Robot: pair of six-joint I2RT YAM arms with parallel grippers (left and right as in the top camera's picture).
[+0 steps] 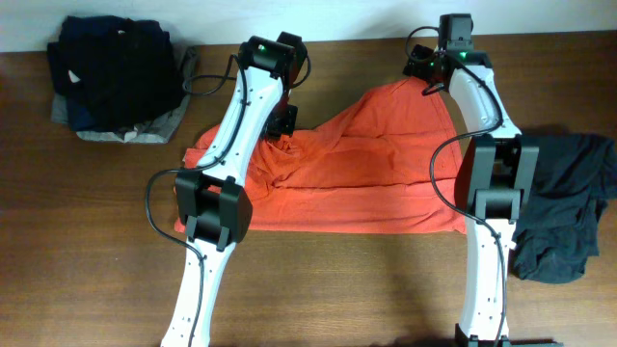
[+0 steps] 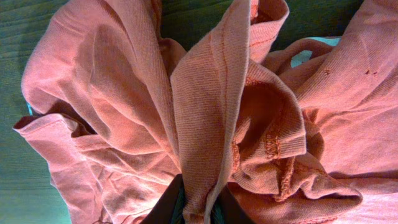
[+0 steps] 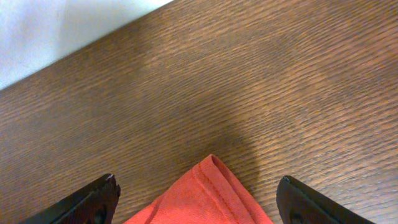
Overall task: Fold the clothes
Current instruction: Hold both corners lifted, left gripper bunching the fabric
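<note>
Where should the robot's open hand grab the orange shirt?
At the hemmed corner of the orange shirt, probably. It pokes out flat on the table, right between the right gripper's open fingers, so coming straight down over it looks easiest.

Top-down overhead, wrist close-ups, shared T-shirt (image 1: 366, 164)

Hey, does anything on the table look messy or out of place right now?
The orange T-shirt isn't flat. By the left gripper, which pinches a ridge of it, the cloth is bunched into deep wrinkles, and one corner stretches away to lie between the fingers of the open right gripper.
</note>
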